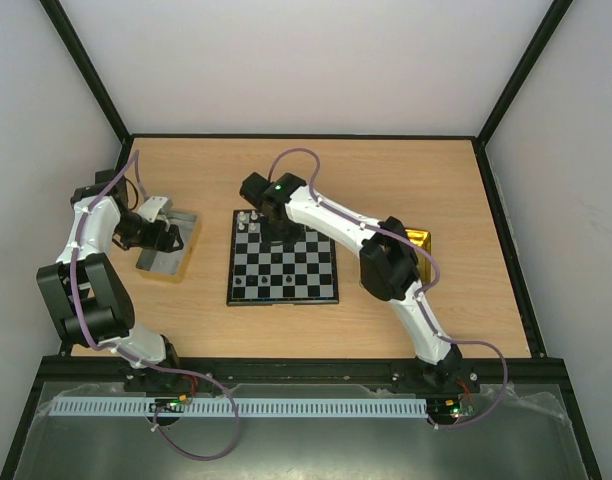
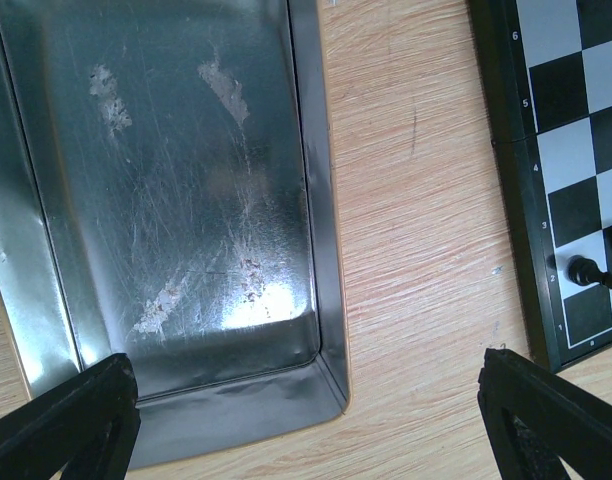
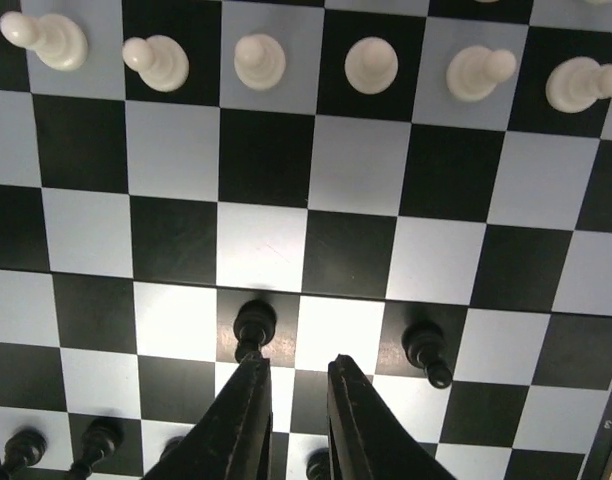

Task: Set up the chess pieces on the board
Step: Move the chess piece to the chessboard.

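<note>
I'm watching the right end effector [image 3: 296, 365] hovering low over the board [image 3: 266, 245], fingers narrowly parted and pinching nothing. Both tips are sitting higher than the standing black pawns [image 3: 254, 328], so sideways drift isn't risking toppling them. The left end effector [image 2: 306, 356] is idling spread wide over the silver tray [image 2: 186, 200].

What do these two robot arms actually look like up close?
Both the left arm and the right arm are white links joined by chunky black joints, with a thin purple cable looping along each. A small green light glows near the right wrist. The left tool and right tool each end in two black tapering fingers.
</note>
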### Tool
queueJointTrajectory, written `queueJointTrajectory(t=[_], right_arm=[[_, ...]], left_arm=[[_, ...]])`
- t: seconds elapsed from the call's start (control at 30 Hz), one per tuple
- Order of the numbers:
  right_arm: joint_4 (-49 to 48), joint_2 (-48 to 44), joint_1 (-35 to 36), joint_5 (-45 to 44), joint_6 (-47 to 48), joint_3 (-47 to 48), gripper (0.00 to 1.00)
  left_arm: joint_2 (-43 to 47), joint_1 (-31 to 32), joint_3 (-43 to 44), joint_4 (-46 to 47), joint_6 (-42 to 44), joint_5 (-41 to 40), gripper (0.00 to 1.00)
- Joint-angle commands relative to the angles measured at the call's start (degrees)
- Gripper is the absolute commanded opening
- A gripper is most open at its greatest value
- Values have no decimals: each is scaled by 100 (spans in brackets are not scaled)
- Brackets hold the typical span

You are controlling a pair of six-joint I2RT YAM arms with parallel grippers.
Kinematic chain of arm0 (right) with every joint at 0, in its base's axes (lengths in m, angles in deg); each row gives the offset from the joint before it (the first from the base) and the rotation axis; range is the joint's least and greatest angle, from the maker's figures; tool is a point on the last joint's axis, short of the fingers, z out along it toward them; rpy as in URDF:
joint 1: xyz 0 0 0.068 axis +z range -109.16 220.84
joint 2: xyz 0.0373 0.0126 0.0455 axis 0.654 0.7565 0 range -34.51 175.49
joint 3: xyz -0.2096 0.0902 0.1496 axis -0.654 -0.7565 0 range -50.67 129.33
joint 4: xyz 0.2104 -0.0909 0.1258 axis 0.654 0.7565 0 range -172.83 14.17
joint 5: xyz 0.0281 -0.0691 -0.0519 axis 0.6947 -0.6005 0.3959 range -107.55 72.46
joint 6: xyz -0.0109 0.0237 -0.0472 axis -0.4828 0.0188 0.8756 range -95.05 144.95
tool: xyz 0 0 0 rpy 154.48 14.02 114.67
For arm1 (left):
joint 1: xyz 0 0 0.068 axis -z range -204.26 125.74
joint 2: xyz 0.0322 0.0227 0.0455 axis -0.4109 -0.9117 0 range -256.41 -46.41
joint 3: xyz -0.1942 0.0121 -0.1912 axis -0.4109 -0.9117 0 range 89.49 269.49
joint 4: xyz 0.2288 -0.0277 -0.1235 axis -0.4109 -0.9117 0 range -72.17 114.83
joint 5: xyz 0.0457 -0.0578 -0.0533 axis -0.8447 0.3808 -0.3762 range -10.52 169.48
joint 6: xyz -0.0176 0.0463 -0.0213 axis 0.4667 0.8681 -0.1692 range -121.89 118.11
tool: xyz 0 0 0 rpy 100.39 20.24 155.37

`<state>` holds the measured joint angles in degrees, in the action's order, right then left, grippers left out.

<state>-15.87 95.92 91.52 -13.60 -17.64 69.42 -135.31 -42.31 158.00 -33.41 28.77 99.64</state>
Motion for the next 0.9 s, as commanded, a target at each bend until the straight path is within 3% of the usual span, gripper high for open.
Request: queueJointTrajectory(t=[0.0, 0.87], right_arm=[[255, 253, -5, -75, 213, 318, 18], [84, 509, 32, 365, 342, 218, 20]], left_arm=[[-108, -30, 118, -113, 17, 85, 92], [-206, -26, 95, -9, -35, 66, 92]])
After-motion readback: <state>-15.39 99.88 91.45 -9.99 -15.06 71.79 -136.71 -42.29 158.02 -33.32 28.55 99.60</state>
